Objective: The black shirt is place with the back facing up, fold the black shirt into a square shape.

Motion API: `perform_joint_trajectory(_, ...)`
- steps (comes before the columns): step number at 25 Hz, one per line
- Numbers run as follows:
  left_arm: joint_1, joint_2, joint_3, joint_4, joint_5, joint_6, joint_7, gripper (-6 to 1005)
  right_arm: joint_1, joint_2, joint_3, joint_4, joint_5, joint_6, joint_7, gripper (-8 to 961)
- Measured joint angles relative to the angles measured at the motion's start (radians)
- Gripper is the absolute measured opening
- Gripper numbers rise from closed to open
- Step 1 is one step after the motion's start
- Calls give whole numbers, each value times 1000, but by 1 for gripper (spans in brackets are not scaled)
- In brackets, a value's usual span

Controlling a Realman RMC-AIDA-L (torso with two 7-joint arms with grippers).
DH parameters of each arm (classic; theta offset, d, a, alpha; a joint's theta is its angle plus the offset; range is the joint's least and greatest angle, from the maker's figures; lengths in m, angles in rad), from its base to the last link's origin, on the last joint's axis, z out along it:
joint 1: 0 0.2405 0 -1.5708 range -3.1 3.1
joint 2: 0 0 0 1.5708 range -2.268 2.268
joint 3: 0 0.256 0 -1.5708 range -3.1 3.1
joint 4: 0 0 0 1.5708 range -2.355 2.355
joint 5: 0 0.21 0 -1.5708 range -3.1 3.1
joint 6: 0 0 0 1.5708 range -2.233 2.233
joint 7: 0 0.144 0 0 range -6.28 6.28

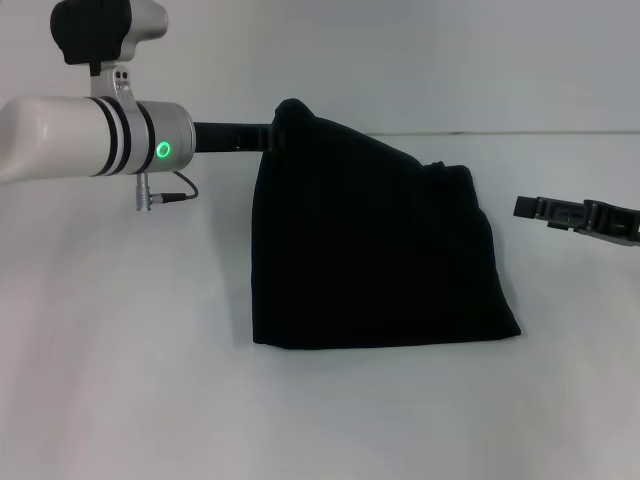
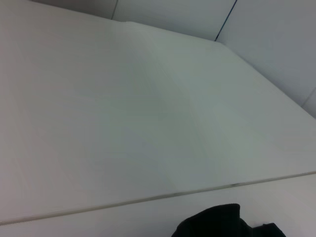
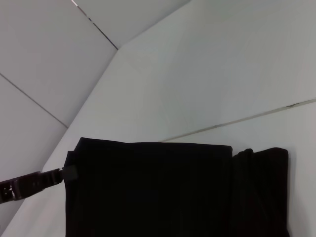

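Head view: the black shirt [image 1: 375,250] lies on the white worktop [image 1: 120,380], just right of centre, folded into a rough four-sided shape. Its near edge runs fairly straight and flat on the worktop from about 7 o'clock to 4 o'clock of the cloth. The top edge slopes: highest at the 11 o'clock corner, dropping toward 2 o'clock, where a bunched fold sits.

My left hand [image 1: 272,135] reaches in from 9 o'clock of the frame, with a white forearm and a green ring light. Its black fingers meet the raised 11 o'clock corner of the shirt; that corner is lifted off the worktop and the cloth drapes down from it. I read this as the left hand pinched on the shirt corner. The fingertips themselves are buried in black cloth, so the exact jaw gap is not visible.

My right hand [image 1: 530,208] is at 3 o'clock of the frame, well apart from the shirt's right edge, over the bare worktop. From this angle I cannot tell whether it is wide or narrow.

Left wrist view: mostly bare worktop, with a small hump of the shirt [image 2: 222,222] at the frame edge.

Right wrist view: the shirt [image 3: 163,192] fills the lower part, with the left hand [image 3: 66,174] touching its far corner.
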Motion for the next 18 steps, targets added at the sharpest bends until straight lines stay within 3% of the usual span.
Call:
perform_joint_trajectory(13, 12, -18, 0, 5, 0, -80, 90, 168, 9, -1, 0, 0, 0, 2, -12, 881)
perform_joint_trajectory(17, 26, -14, 0, 36, 0, -63, 103, 332, 9, -8, 13, 0, 7, -3, -43, 881)
perform_joint_trajectory(18, 84, -22, -10, 159, -15, 63, 100, 373, 9, -11, 15, -1, 16, -9, -57, 882)
